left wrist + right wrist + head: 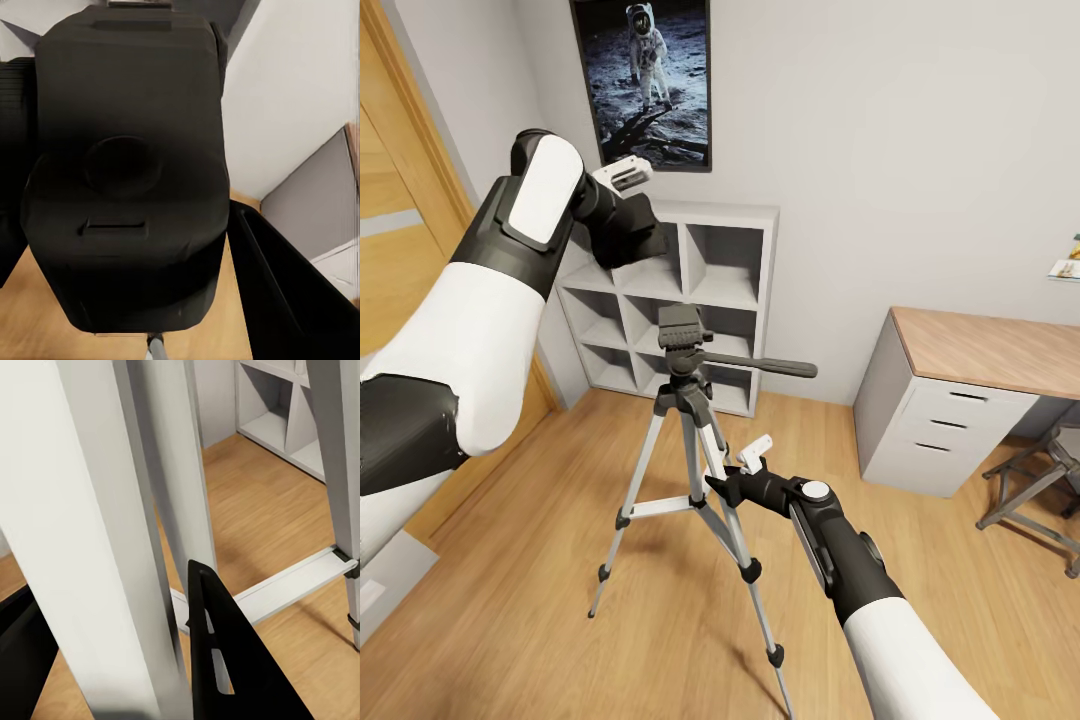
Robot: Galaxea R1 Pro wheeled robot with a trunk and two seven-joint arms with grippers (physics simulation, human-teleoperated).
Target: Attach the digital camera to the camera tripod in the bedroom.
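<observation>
One digital camera (127, 180) in left hand (622, 180), one camera tripod (685, 420), three legs

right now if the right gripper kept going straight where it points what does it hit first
Most likely the camera tripod: the right gripper sits against its silver legs, which rise right at the fingers. Exact contact is unclear.

The digital camera (127, 172) sits so close between the left gripper (622, 178) fingers that it fills much of the wrist view, dark. At the right gripper (745, 470), a camera tripod (690, 440) leg hides one of the fingertips; whether they clasp it, I cannot tell.
</observation>
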